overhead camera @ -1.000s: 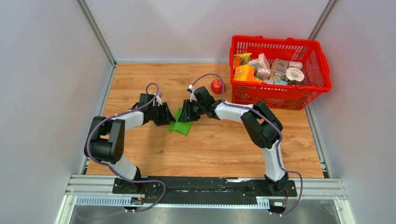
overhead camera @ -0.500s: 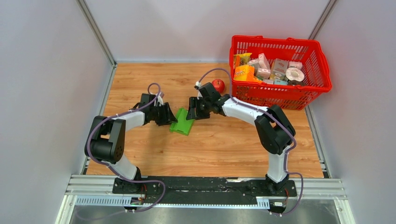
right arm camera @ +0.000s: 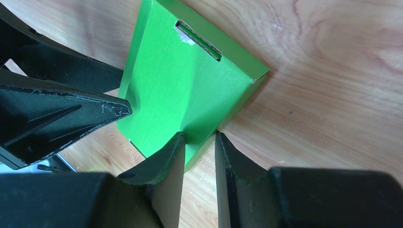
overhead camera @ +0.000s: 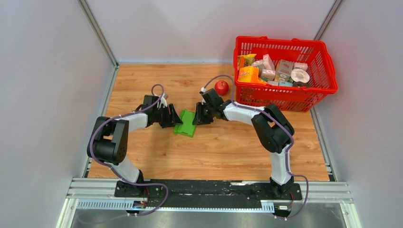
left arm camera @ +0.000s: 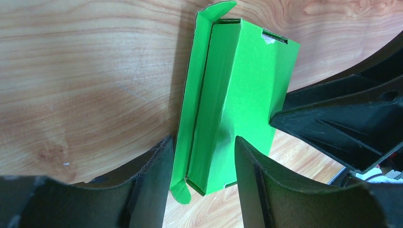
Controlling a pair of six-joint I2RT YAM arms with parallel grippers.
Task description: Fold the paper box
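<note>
One paper box [overhead camera: 186, 123] lies flat on the bench [overhead camera: 228, 147] between two grippers. Its long axis runs from far to near, and its slotted end points to the far side. The left gripper [left arm camera: 203, 141] is spread astride its open long edge. The right gripper [right arm camera: 199, 136] pinches the opposite edge. Behind them are one red apple [overhead camera: 221, 87] and one red basket [overhead camera: 285, 42].
</note>
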